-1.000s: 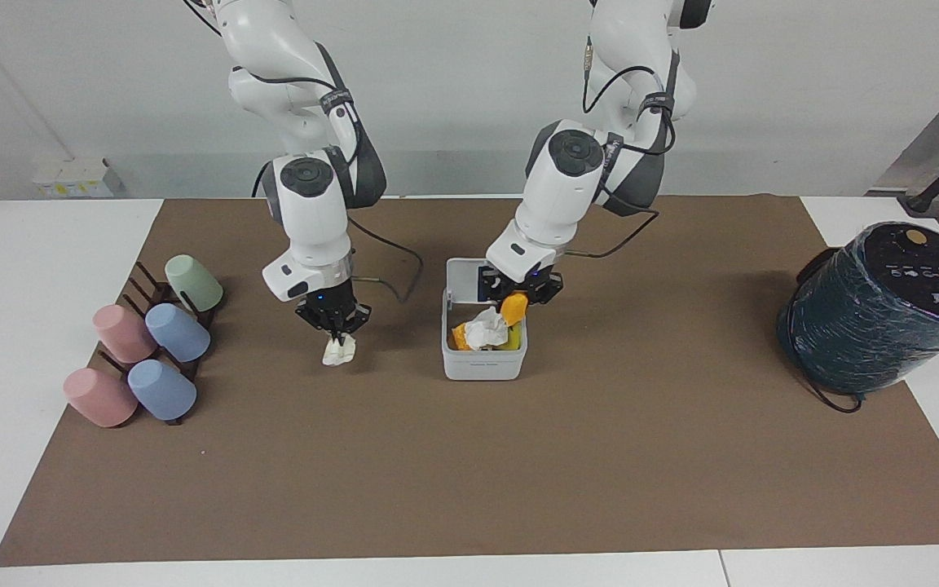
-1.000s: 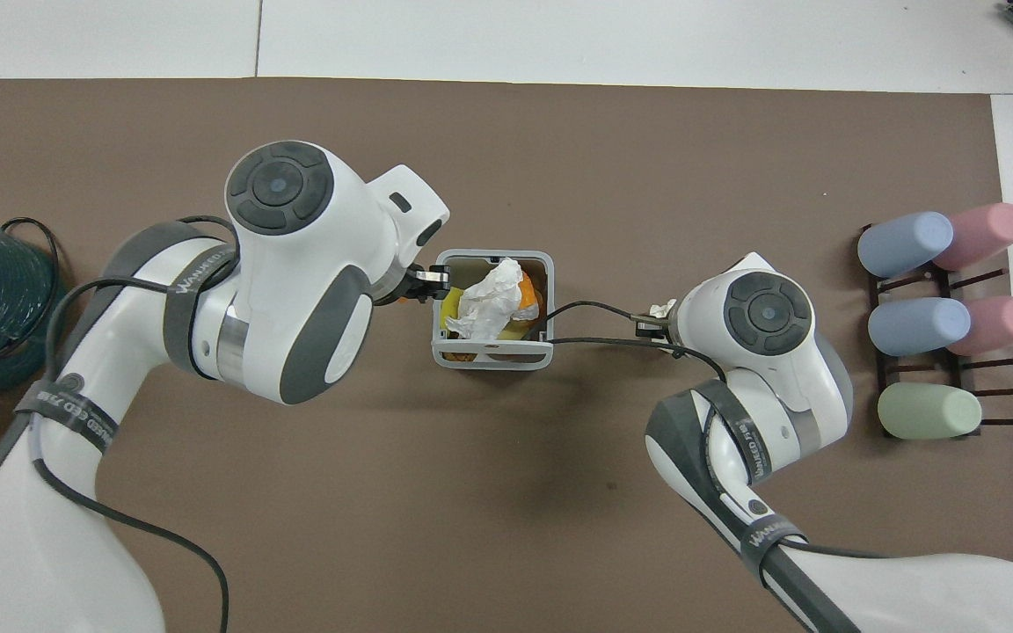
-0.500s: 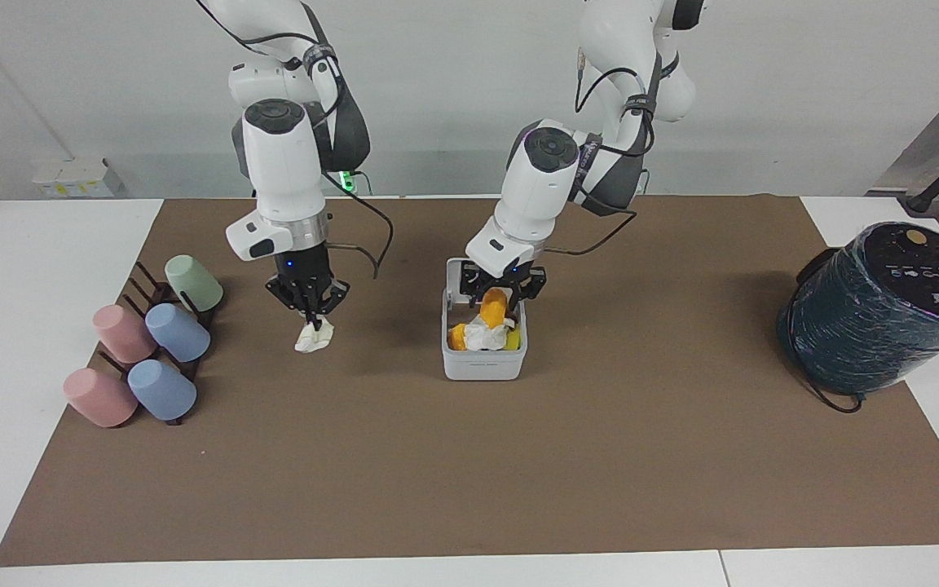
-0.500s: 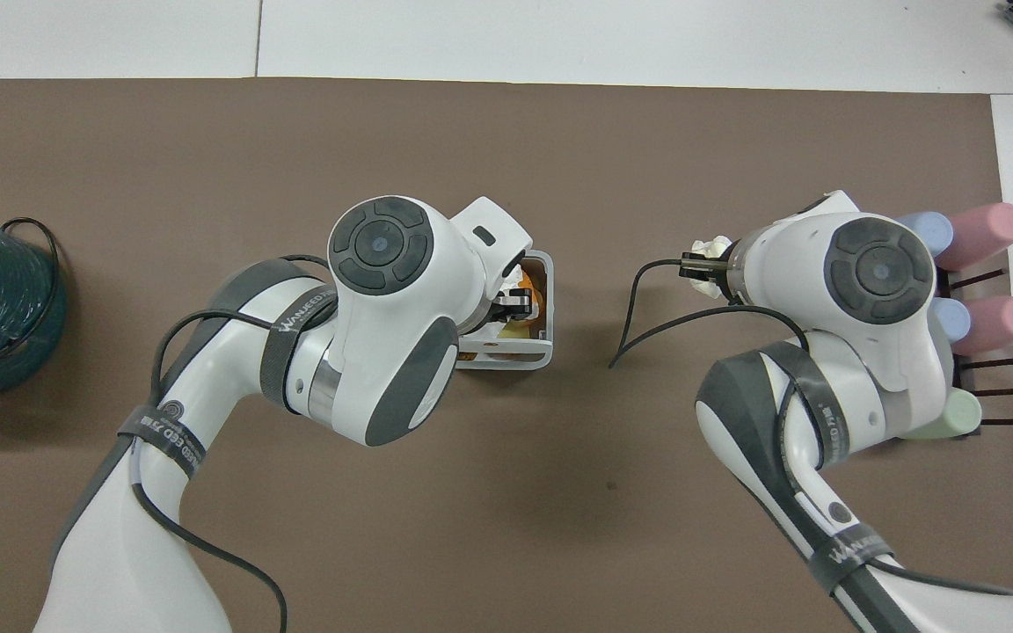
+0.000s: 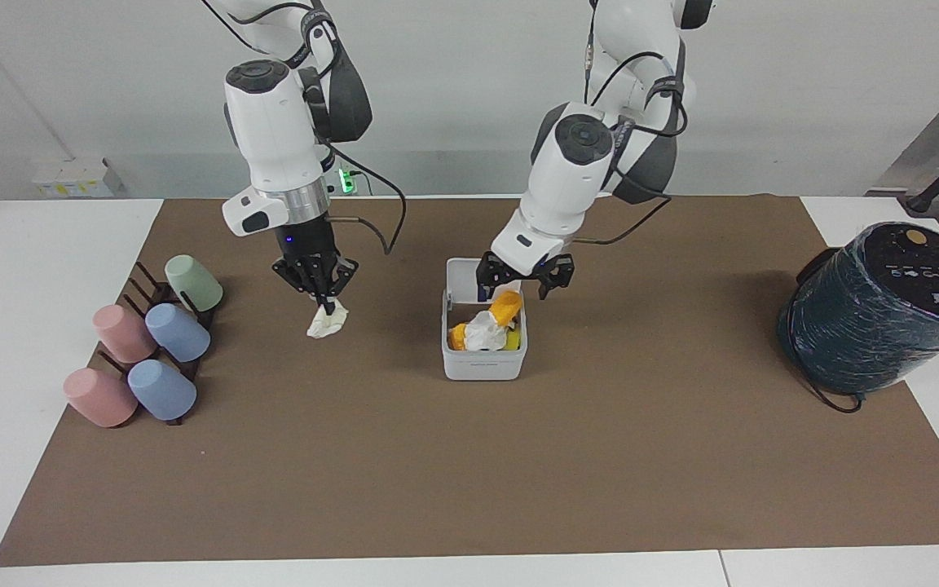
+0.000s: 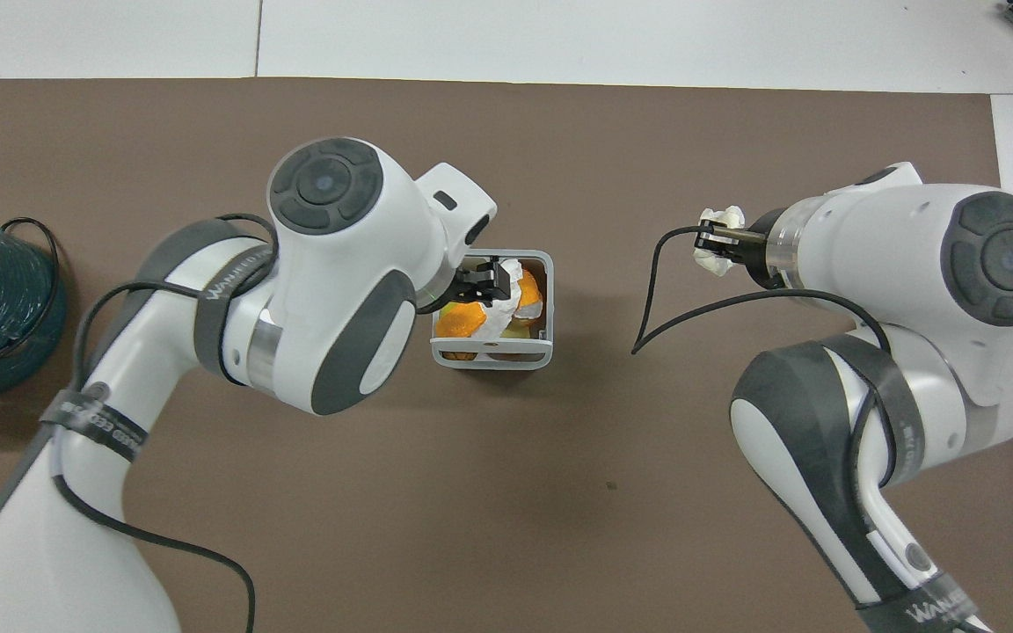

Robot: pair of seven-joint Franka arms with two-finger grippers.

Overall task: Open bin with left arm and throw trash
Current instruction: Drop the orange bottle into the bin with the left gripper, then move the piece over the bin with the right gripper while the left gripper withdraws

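Bin open mid-mat, holding orange lump [image 5: 506,306] and white tissue [image 5: 482,331]. Left gripper [image 5: 525,281] over bin, fingers spread, empty. Right gripper [image 5: 319,295] raised over bare mat toward cups [image 5: 161,341], clamped on cream paper wad [image 5: 327,323].

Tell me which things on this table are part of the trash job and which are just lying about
Part of the job:
bin
white tissue and orange lump in it
paper wad held by right gripper
left gripper, open above bin

Lying about:
cups on rack
dark wrapped cylinder
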